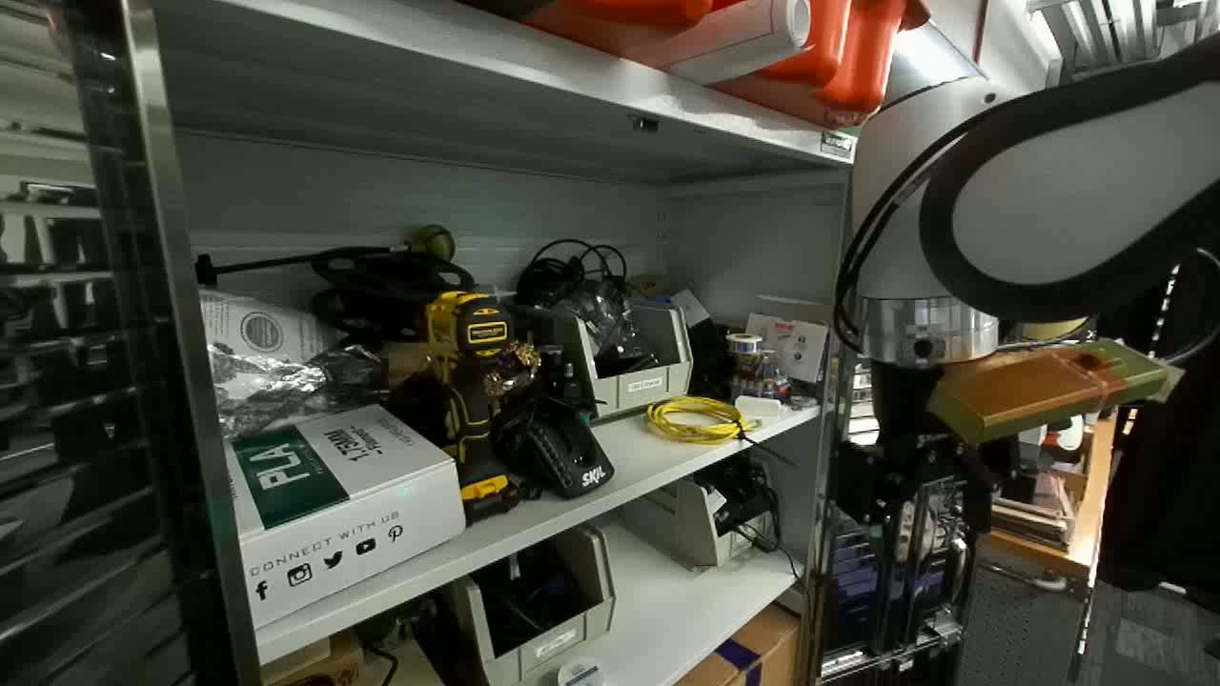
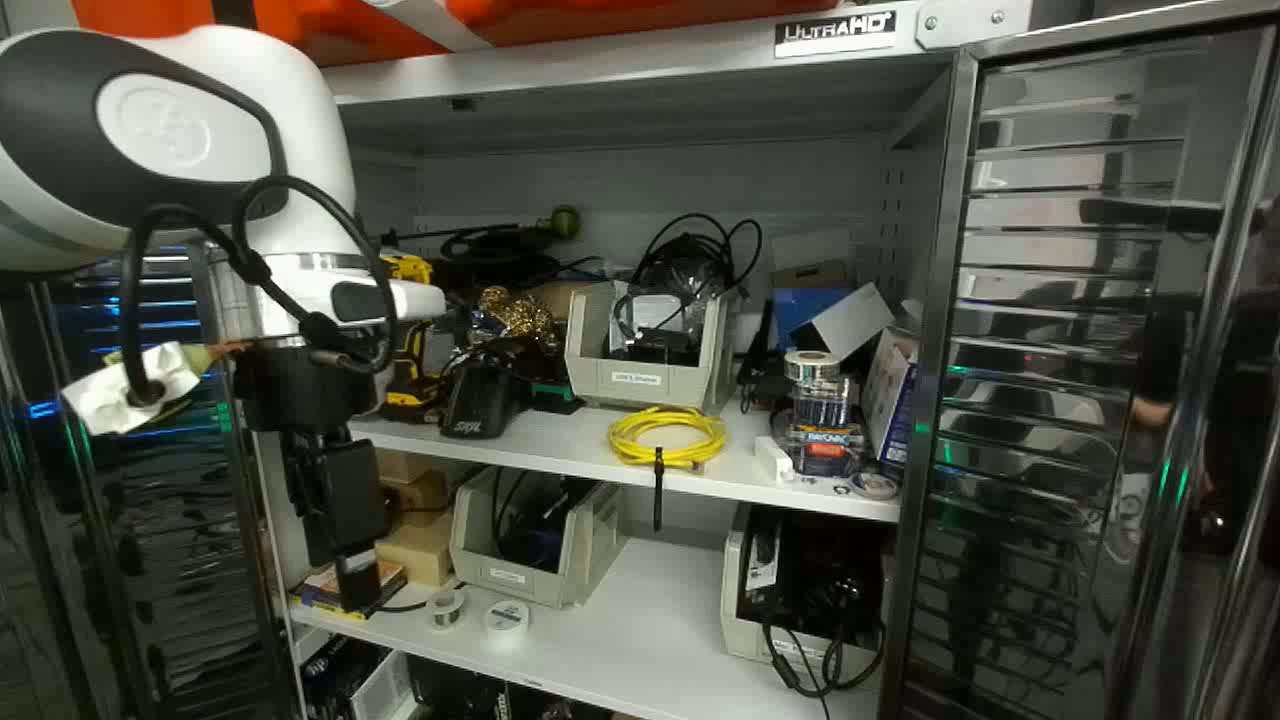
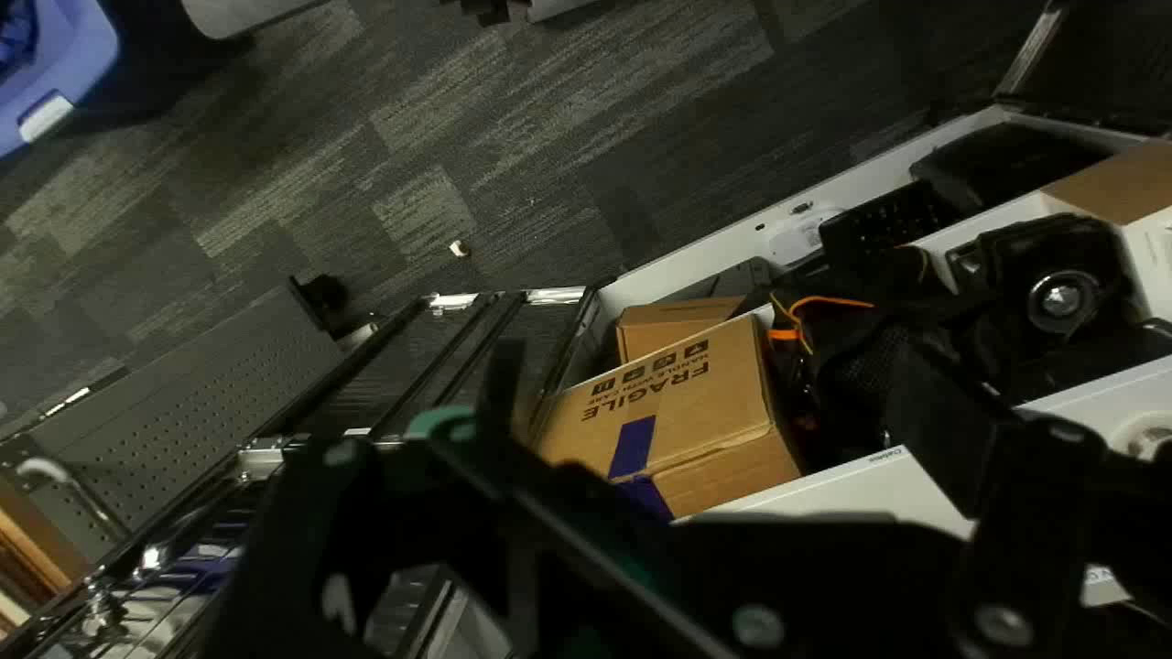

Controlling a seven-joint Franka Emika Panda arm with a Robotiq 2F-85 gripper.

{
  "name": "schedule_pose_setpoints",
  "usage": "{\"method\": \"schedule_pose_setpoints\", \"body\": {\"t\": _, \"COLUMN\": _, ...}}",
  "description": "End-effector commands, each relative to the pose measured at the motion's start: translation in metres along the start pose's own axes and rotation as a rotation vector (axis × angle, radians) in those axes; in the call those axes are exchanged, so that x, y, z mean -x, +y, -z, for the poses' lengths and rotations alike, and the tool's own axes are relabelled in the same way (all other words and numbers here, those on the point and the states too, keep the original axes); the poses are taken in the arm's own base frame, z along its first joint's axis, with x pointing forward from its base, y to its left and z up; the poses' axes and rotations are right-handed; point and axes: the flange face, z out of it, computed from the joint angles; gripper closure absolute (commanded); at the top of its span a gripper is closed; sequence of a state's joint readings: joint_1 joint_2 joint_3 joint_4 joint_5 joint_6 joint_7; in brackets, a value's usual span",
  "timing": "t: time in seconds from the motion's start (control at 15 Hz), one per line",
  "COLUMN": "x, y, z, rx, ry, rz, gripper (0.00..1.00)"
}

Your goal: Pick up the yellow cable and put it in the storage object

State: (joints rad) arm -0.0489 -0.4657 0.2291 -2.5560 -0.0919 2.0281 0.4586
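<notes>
The yellow cable is a loose coil lying on the middle shelf near its front edge. It shows in both exterior views, with a black strap hanging over the edge. The whitish-grey bin stands just behind the coil on the same shelf, also in an exterior view. It holds black cords and a clear bag. My gripper points down outside the cabinet, to the side of the cable and lower than its shelf. In the wrist view its fingers are apart with nothing between them. Cable and that bin are out of the wrist view.
On the cable's shelf are a white-and-green box, a yellow-black drill, a black charger, a white adapter and batteries. Similar bins stand below. An upper shelf overhangs. A cabinet door stands open.
</notes>
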Motion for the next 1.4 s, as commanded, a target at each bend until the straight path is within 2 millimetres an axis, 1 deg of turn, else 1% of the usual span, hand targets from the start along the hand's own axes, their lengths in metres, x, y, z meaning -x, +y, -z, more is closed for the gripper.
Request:
{"method": "schedule_pose_setpoints", "body": {"t": 0.0, "x": -0.001, "y": 0.000, "z": 0.002, "rx": -0.001, "ry": 0.002, "rz": 0.000, "gripper": 0.00}}
{"method": "schedule_pose_setpoints", "body": {"t": 0.2, "x": -0.001, "y": 0.000, "z": 0.005, "rx": -0.004, "ry": 0.009, "rz": -0.001, "gripper": 0.00}}
{"method": "schedule_pose_setpoints", "body": {"t": 0.53, "x": -0.001, "y": 0.000, "z": 0.005, "rx": -0.004, "ry": 0.010, "rz": -0.001, "gripper": 0.00}}
{"method": "schedule_pose_setpoints", "body": {"t": 0.6, "x": -0.005, "y": -0.001, "z": 0.003, "rx": -0.012, "ry": 0.025, "rz": -0.011, "gripper": 0.00}}
{"method": "schedule_pose_setpoints", "body": {"t": 0.73, "x": -0.017, "y": -0.003, "z": 0.000, "rx": -0.020, "ry": 0.059, "rz": -0.022, "gripper": 0.00}}
{"method": "schedule_pose_setpoints", "body": {"t": 1.0, "x": -0.054, "y": -0.007, "z": -0.004, "rx": -0.040, "ry": 0.136, "rz": -0.050, "gripper": 0.00}}
{"method": "schedule_pose_setpoints", "body": {"t": 1.33, "x": -0.106, "y": -0.005, "z": -0.004, "rx": -0.114, "ry": 0.210, "rz": -0.217, "gripper": 0.00}}
